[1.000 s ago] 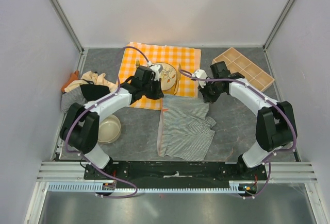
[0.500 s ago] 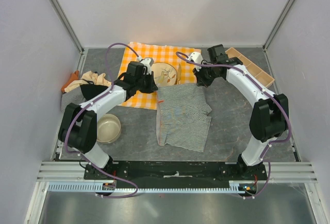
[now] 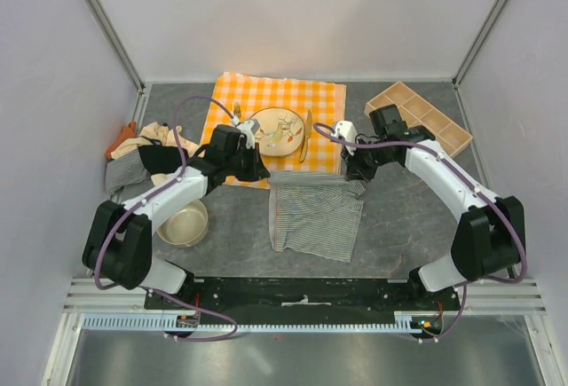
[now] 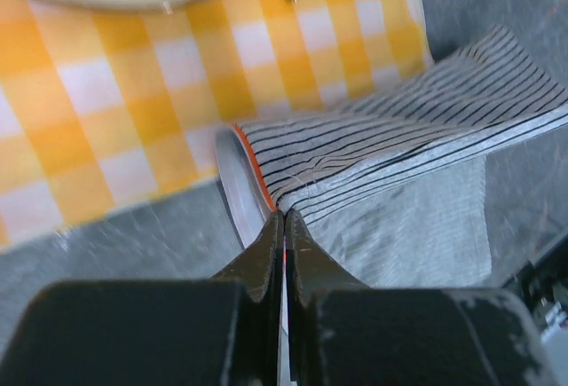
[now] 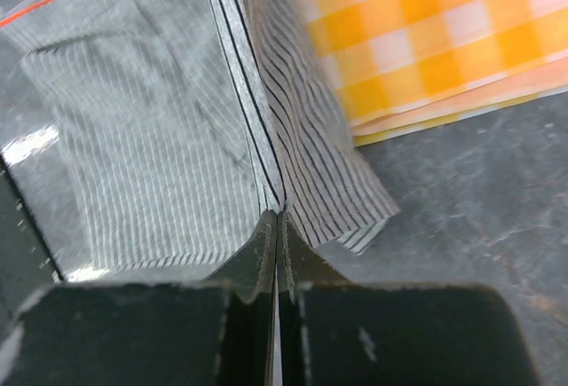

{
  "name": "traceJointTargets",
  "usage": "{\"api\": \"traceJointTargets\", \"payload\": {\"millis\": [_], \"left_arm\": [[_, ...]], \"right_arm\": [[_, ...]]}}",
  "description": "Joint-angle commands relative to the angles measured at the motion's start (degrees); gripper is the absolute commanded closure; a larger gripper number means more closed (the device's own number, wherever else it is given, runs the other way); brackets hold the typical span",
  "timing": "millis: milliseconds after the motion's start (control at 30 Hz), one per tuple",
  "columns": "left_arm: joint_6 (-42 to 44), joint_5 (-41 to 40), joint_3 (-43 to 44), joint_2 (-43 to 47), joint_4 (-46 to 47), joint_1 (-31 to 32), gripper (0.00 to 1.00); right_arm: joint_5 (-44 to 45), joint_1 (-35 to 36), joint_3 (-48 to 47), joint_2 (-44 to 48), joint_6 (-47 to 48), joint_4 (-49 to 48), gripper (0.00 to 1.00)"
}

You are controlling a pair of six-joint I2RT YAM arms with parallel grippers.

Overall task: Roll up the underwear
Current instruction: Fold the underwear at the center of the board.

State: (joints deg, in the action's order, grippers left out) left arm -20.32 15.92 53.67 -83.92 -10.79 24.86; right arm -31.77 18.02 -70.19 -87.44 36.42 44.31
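A grey-and-white striped underwear (image 3: 315,213) lies on the grey table in front of the checked cloth, its far edge folded over toward the near side. My left gripper (image 3: 264,173) is shut on its far left corner, where an orange-edged band shows in the left wrist view (image 4: 257,177). My right gripper (image 3: 355,173) is shut on its far right corner (image 5: 293,164). A pile of other underwear (image 3: 146,155), cream, black and orange, lies at the far left.
An orange-and-white checked tablecloth (image 3: 231,106) carries a wooden plate (image 3: 280,130) with cutlery, just behind the garment. A compartmented wooden tray (image 3: 426,120) stands at the back right. A round cream bowl (image 3: 185,224) sits near the left arm.
Both grippers have moved toward the near side, holding the garment's far corners. The far edge has folded over and the garment now looks shorter.
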Motion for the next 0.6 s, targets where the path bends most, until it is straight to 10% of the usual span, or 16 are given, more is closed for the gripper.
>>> {"api": "traceJointTargets", "payload": {"millis": [0,567], "left_arm": [[-5.3,5.2,-5.2,6.4,-0.4,1.7,0.98],[-17.3,4.0,-22.6,19.1,2.2,10.4,0.98]], "right_arm": [[-5.8,0.6,5.2,5.5,5.4,3.1,1.0],[-5.3,12.3,16.9,10.1,11.4,8.3,1.0]]}}
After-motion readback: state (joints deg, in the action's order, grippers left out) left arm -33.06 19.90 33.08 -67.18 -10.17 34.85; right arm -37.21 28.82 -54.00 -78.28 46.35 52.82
